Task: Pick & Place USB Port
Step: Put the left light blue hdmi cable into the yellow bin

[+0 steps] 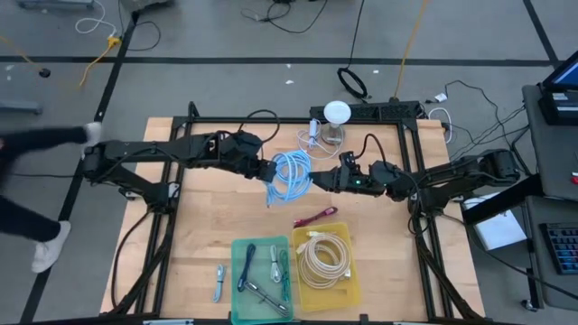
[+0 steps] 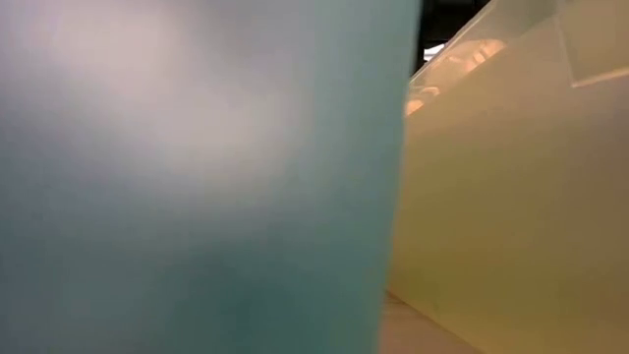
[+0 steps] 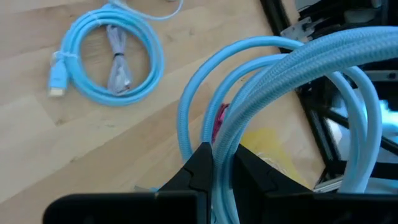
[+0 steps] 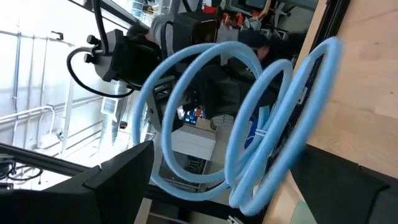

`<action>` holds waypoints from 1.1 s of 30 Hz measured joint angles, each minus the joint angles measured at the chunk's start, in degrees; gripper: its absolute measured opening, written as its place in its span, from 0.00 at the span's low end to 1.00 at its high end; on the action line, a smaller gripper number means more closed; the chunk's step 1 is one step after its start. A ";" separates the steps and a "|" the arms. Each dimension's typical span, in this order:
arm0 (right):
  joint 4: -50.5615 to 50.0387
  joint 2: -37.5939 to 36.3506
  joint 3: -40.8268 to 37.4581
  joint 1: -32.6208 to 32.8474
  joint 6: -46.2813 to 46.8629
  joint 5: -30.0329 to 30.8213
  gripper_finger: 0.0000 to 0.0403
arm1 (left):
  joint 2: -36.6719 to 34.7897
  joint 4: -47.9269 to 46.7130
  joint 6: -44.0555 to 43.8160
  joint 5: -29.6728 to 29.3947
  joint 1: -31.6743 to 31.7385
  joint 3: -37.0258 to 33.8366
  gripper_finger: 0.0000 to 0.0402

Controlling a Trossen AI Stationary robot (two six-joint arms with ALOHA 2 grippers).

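A coil of light blue braided cable (image 1: 291, 174) is up between my two grippers above the middle of the table. My left gripper (image 1: 268, 170) comes from the table's left and is shut on the coil's strands (image 3: 219, 155). My right gripper (image 1: 318, 181) comes from the right and is open; in its wrist view its fingers (image 4: 227, 152) stand on either side of the coil's loops (image 4: 273, 124). A loose end of the cable (image 1: 271, 197) hangs down from the coil. A second, smaller light blue coil (image 3: 109, 56) lies flat on the wood. My left gripper pinches several strands of the coil (image 3: 227, 146) between its two fingers, coming slantwise downward from the table's left. The strands run out past the fingertips and the coil looks lifted clear of the table. My right gripper: I cannot tell whether its open fingers touch the loops.
A magenta cable (image 1: 316, 217) lies just near of the grippers. At the near edge stand a teal bin (image 1: 260, 269) with cables and a yellow bin (image 1: 330, 264) with a white coil; their walls fill the low view. A grey piece (image 1: 219, 282) lies left of them. A person (image 1: 36, 149) is beyond the table's left.
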 joint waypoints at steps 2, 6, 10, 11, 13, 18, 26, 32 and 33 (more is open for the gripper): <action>-0.02 0.00 0.00 0.02 0.12 0.00 0.89 | 0.54 1.60 0.00 0.30 0.00 0.01 0.08; 1.30 1.15 0.04 0.02 0.73 -0.02 0.89 | 2.14 4.17 -0.08 1.42 0.00 0.21 0.08; 3.30 1.04 0.07 0.40 1.40 0.09 0.89 | 4.45 3.10 -0.94 3.28 0.00 -0.03 0.08; 3.16 1.03 0.07 0.46 1.44 0.05 0.89 | 4.89 2.81 -1.09 3.67 0.00 -0.01 0.08; 2.63 1.13 0.04 0.53 1.46 0.02 0.89 | 5.80 2.24 -1.59 4.41 0.00 -0.01 0.08; 3.32 1.11 0.04 0.60 1.60 0.02 0.89 | 6.89 1.50 -2.88 5.06 0.01 0.05 0.08; -2.71 1.11 0.04 0.75 3.77 -0.06 0.89 | 8.83 -16.70 0.06 2.59 0.61 9.53 0.08; -2.93 1.09 0.04 0.74 3.85 -0.08 0.89 | 13.86 -27.75 4.59 -0.22 0.85 21.70 0.08; -2.55 1.09 0.04 0.74 3.82 -0.07 0.89 | 14.57 -28.29 5.32 -0.25 0.85 23.00 0.08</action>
